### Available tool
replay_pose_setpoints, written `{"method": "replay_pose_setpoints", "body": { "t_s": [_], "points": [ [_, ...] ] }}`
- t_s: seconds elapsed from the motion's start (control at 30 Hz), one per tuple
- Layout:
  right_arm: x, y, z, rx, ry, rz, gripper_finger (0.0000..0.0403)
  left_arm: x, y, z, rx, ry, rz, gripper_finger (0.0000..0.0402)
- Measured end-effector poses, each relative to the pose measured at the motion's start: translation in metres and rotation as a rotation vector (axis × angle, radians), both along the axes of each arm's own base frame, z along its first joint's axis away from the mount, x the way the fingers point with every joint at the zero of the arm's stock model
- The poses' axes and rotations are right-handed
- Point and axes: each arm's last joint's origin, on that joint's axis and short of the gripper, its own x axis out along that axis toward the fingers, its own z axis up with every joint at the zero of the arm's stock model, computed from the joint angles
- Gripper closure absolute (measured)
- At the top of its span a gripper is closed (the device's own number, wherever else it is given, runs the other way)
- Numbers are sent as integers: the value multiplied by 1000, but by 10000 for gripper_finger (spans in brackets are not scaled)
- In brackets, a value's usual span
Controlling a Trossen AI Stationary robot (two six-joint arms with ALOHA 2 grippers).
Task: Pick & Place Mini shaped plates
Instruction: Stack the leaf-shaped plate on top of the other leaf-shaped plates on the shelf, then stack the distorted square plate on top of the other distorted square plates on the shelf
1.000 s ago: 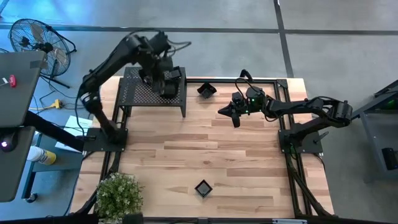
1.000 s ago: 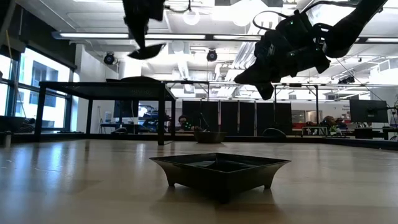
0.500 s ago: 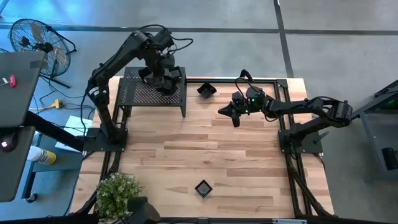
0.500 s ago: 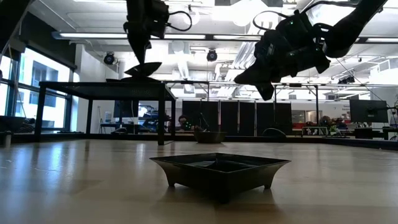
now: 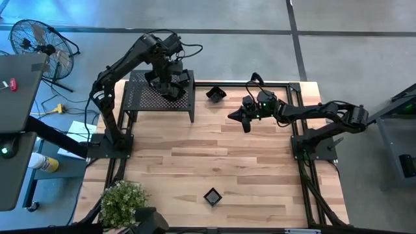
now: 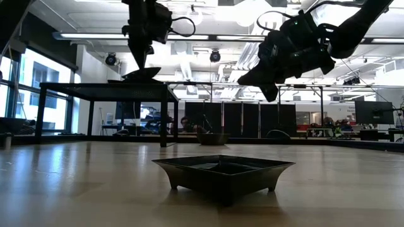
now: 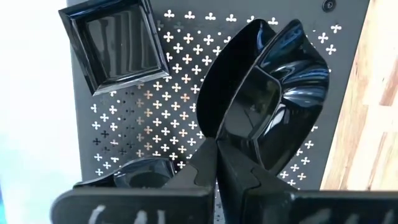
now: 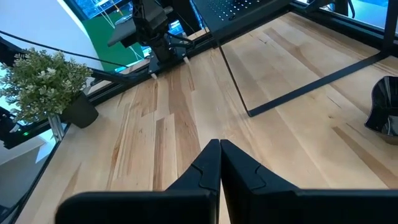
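- the wooden table (image 5: pixel 214 156) is spanned by both dark arms; the black perforated shelf (image 5: pixel 146 99) is set on it directly under the left gripper.
- a potted plant (image 5: pixel 123 203) is placed at a table corner well apart from both grippers.
- the left gripper (image 7: pixel 217 146) is held just above the shelf top, its fingers clamped on the rim of a glossy wavy plate (image 7: pixel 273 99), which is carried tilted.
- a square plate (image 7: pixel 115 40) is seen lying flat on the shelf beyond the held plate; a further dark dish (image 7: pixel 140 174) is partly seen beside the fingers.
- the right gripper (image 5: pixel 238 117) is raised over the table with its fingers pressed together on nothing.
- one small plate (image 5: pixel 216 94) is seen on the table near the right gripper, toward the shelf.
- another square plate (image 5: pixel 212 195) rests on the table well apart from both grippers.
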Motion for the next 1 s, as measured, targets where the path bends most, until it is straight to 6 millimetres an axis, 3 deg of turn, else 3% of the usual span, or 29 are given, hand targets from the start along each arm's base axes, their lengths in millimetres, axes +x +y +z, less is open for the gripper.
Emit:
{"method": "replay_pose_setpoints", "body": {
  "t_s": [0.4,0.57,0.7,0.77,0.83,1.0],
  "points": [
    [0,-1,0,-24,3,-21,402,1,1,1,9,-22,37,325],
    [0,-1,0,-15,2,-29,402,-7,-7,18,68,-97,62,318],
    [1,-9,5,60,15,-105,402,-9,-35,37,37,-200,192,359],
    [2,-16,11,67,39,-164,402,-5,-53,46,-14,-304,213,389],
    [4,-25,19,58,73,-233,402,1,-71,50,-48,-437,208,393],
    [3,-58,34,73,160,-368,402,16,-117,35,-58,-755,194,399]
  ]
}}
